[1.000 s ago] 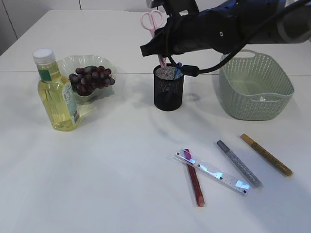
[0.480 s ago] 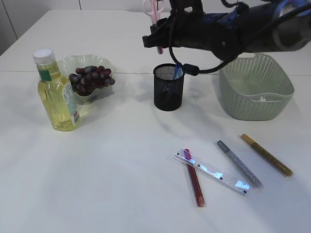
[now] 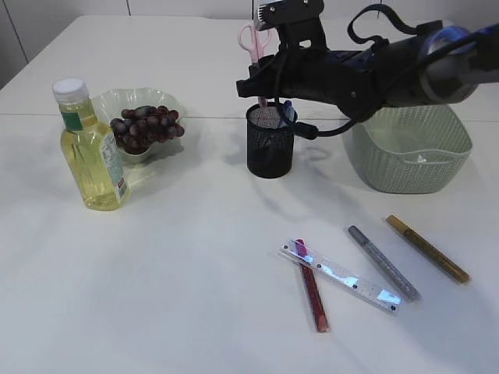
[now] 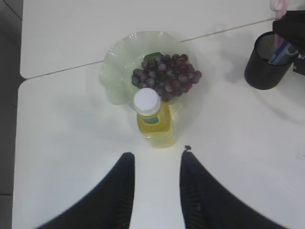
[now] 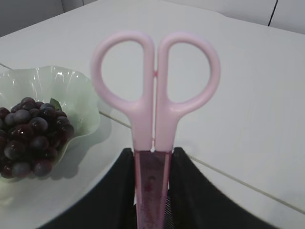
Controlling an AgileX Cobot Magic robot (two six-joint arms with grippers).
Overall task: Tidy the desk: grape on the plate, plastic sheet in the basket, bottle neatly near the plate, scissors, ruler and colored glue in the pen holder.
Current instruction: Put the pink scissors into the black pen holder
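One basket (image 3: 411, 148) sits at right of the frame. The right arm stretches leftward across the top; its gripper (image 5: 151, 188) clamps the one pair of scissors (image 5: 155, 107), upright, handles up, tip in the single pen holder (image 3: 270, 141) at upper centre. One bottle (image 3: 90, 146) and one plate (image 3: 109, 103) of grapes (image 3: 146, 125) sit upper left. Lower right lie one ruler (image 3: 341, 275) and three glue pens (image 3: 426, 248), all diagonal. The left gripper (image 4: 156, 191) hovers part-open, empty.

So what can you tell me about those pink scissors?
The scissors have pale pink, plastic-looking handles with two oval loops, closed together. They stand upright, handles up, the darker pink lower part clamped between the right gripper's black fingers. They hang over the black mesh pen holder, tip pointing down at its mouth; how far it reaches in cannot be told.
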